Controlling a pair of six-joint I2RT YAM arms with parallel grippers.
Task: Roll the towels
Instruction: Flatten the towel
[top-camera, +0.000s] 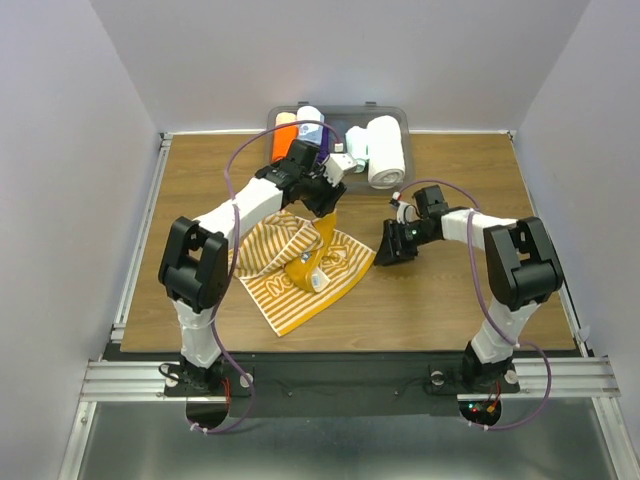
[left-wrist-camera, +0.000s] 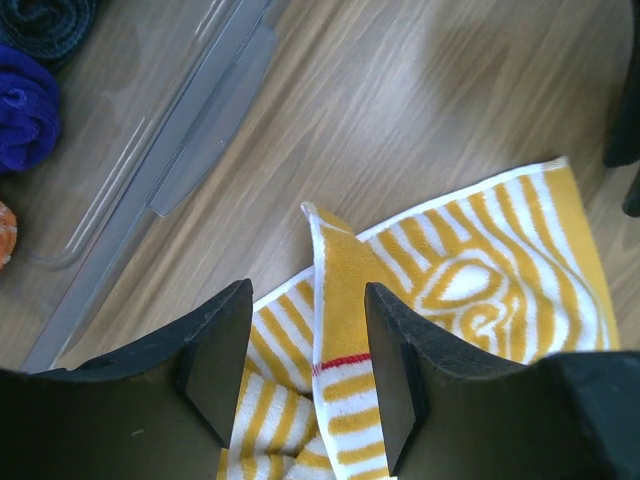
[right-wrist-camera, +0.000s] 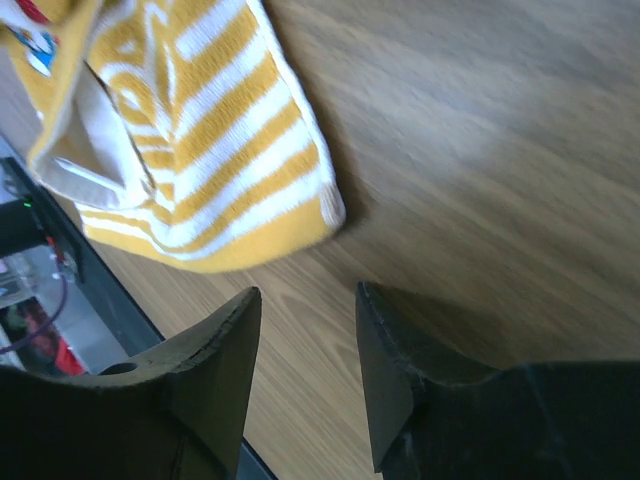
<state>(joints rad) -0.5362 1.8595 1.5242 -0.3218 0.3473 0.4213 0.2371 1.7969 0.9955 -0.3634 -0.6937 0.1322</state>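
On the wooden counter (top-camera: 460, 300), the yellow-and-white striped towel (top-camera: 285, 290) lies rumpled and skewed left of centre, nothing rolled yet. One solid-yellow fold rises towards my left end effector (left-wrist-camera: 308, 295). Its jaws stand apart astride that fold, with a gap visible on one side, so I judge it unclamped. My right end effector (right-wrist-camera: 308, 300) hangs with jaws parted and empty over bare wood, just beside the towel's right corner. The likely failure, as I see it, is a crooked start: the cloth sits diagonally with bunched layers, so a roll begun from this fold could come out coned or loose. The fold could also slip free if the left jaws close on only a sliver. If the right jaws close where they are, they pinch air, not cloth. Both wrists work near each other over one small towel, so a careless sweep risks a knock. At the far edge a grey bin (top-camera: 395, 112) sits close behind my left wrist. It holds a thick white roll (top-camera: 386, 150), an orange roll (top-camera: 285, 135) and a purple roll (left-wrist-camera: 25, 110). My left arm hides part of the towel's far side from above.
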